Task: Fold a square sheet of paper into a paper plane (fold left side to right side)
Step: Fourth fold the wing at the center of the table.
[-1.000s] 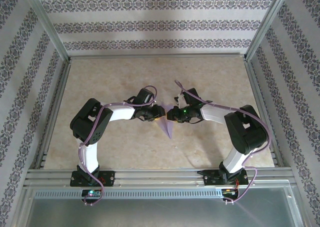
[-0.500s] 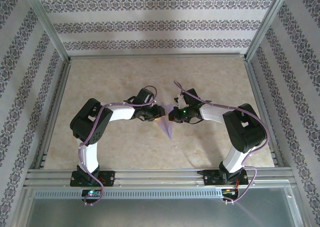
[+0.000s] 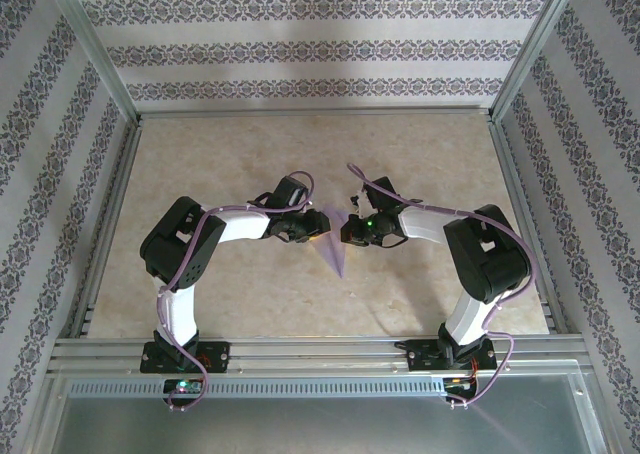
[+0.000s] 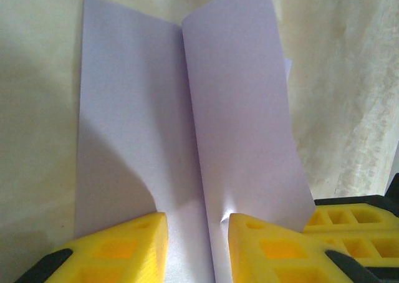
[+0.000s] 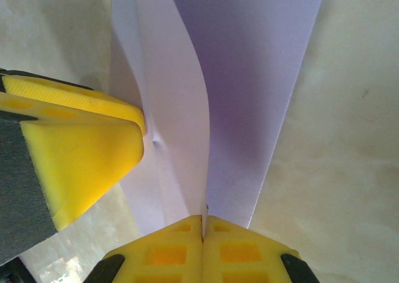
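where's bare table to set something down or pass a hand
Free: the far strip of the beige marbled tabletop between the arms and the patterned back wall, and the near patch between the two arms, up to the aluminium rail. Crowded: centre, where the left tool and right tool meet on the folded lavender paper sheet.

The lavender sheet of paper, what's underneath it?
Beige tabletop shows around the sheet of paper, whose left half appears to lie flat on it. What sits directly beneath, including under the raised right flap, is covered.
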